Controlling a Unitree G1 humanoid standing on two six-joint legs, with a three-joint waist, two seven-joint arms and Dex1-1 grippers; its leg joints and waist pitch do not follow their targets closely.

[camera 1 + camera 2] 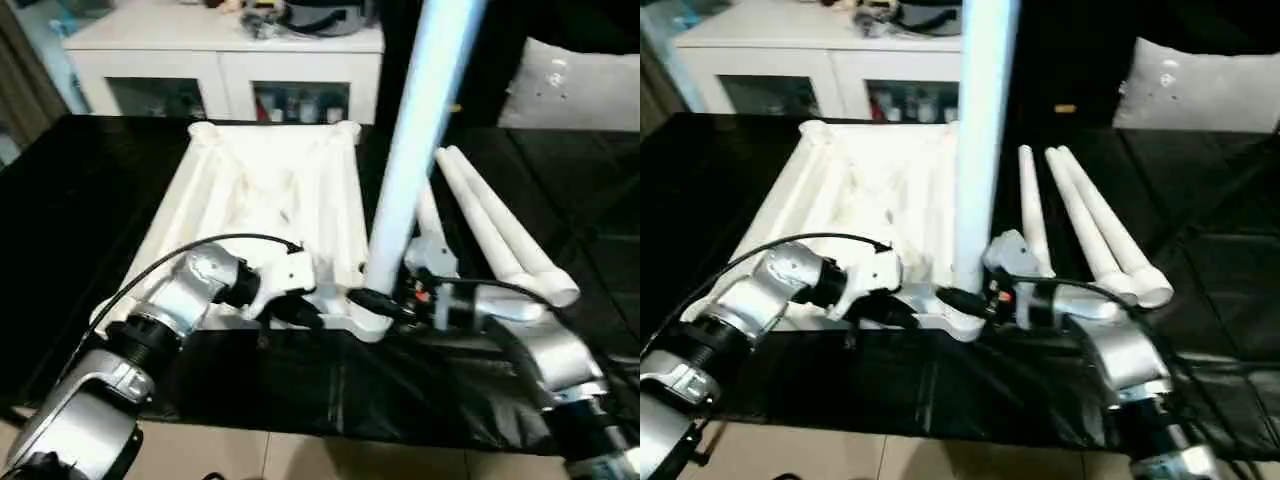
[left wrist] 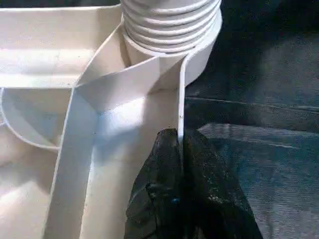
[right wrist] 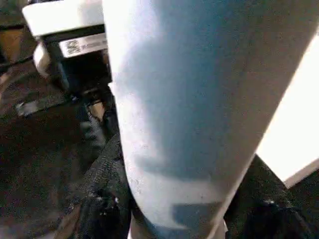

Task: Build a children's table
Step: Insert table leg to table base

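Left eye view: table top (image 1: pixel 265 215) lies underside-up on black bench (image 1: pixel 80 220), so sockets face up. Right claw (image 1: pixel 392 300) grasps upright leg (image 1: pixel 405 170) in near corner socket; left claw (image 2: pixel 180 149), clenched on rim, steadies it. 3 spare legs (image 1: pixel 500 235) wait beside.

A small white label (image 3: pixel 82 46) with a printed code sits on a black block, its print too small to read.

Soft, slightly blurred head views; white plastic glares against dark surroundings.
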